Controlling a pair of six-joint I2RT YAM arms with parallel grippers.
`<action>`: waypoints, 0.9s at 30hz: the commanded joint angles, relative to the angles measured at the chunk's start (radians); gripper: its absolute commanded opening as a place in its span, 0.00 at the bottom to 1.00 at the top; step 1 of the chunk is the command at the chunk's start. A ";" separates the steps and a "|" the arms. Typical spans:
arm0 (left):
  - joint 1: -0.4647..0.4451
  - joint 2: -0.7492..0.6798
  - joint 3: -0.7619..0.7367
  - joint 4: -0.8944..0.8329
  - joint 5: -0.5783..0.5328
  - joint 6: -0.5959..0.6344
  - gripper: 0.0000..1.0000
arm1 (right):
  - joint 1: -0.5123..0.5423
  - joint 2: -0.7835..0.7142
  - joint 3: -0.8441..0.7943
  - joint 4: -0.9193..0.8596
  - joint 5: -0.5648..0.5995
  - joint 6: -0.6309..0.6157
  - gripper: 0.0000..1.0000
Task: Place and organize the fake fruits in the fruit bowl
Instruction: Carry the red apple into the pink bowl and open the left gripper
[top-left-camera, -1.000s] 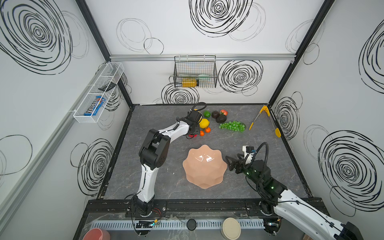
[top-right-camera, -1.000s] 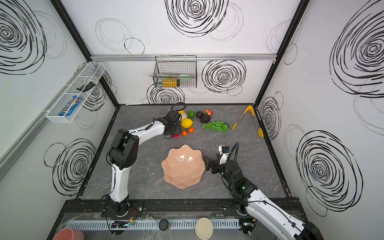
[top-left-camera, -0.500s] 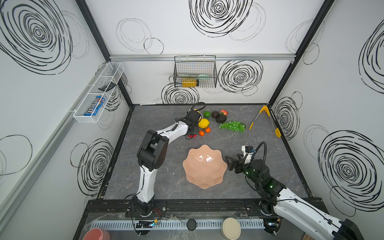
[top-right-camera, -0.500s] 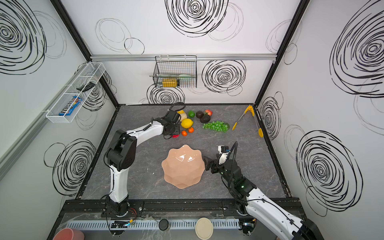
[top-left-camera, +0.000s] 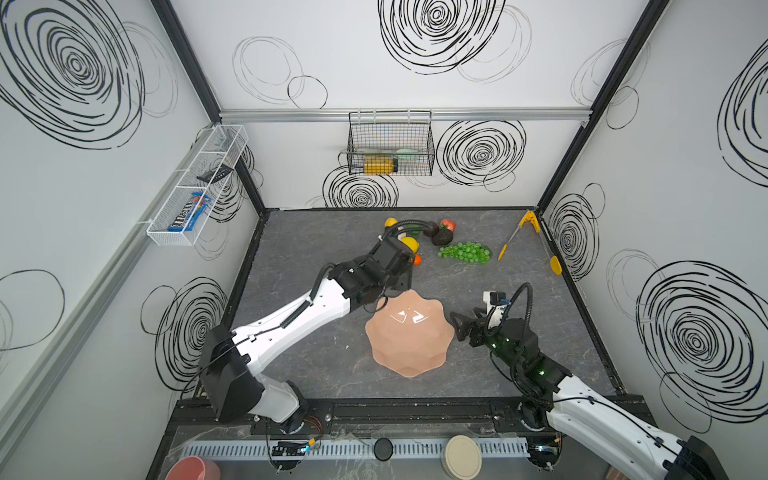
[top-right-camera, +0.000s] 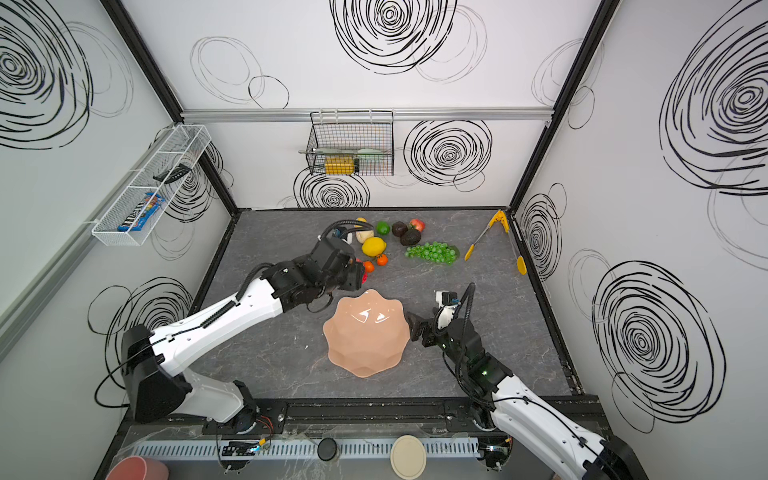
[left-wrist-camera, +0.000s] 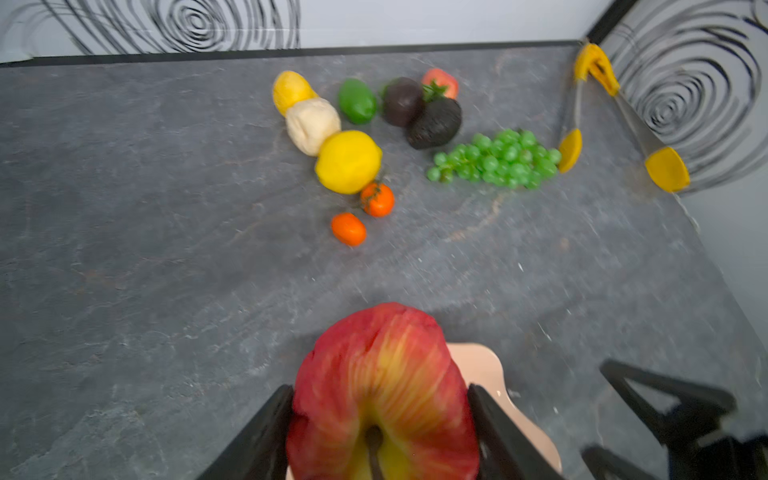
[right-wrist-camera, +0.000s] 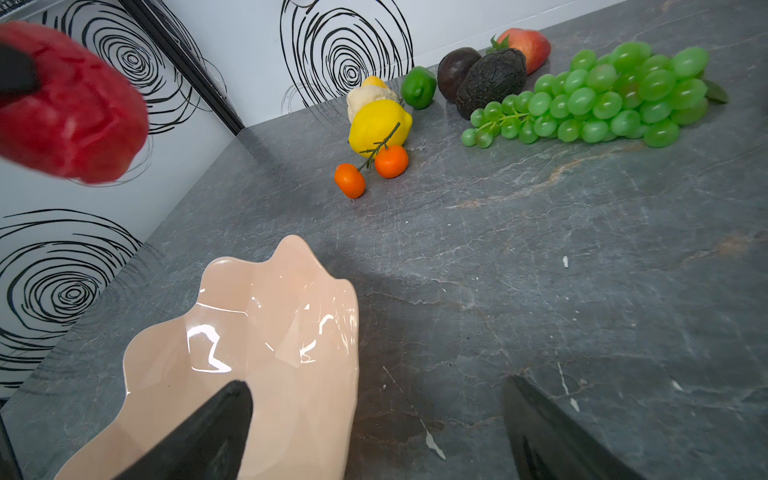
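Nearest, the right gripper (top-right-camera: 415, 328) stands wide apart and empty just beside the scalloped fruit bowl (top-right-camera: 365, 357), which sits bare mid-table. Just behind the bowl's far rim the left gripper (left-wrist-camera: 380, 419) clamps the red apple (left-wrist-camera: 384, 395) above the table. Further back lie two small oranges (left-wrist-camera: 377, 200), a lemon (left-wrist-camera: 348, 161), pear (left-wrist-camera: 312, 125), green pepper (left-wrist-camera: 356, 101), avocados (left-wrist-camera: 434, 123), a green grape bunch (left-wrist-camera: 496, 160) and, by the wall, yellow-tipped tongs (left-wrist-camera: 572, 147)
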 joint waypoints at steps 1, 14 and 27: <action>-0.049 -0.011 -0.081 -0.081 0.031 -0.043 0.65 | -0.006 0.010 -0.007 0.035 0.009 0.002 0.97; -0.179 0.171 -0.204 0.087 0.058 -0.124 0.66 | -0.006 0.009 -0.006 0.029 0.009 0.003 0.97; -0.184 0.265 -0.240 0.131 0.031 -0.132 0.69 | -0.008 0.007 -0.007 0.029 0.008 0.006 0.97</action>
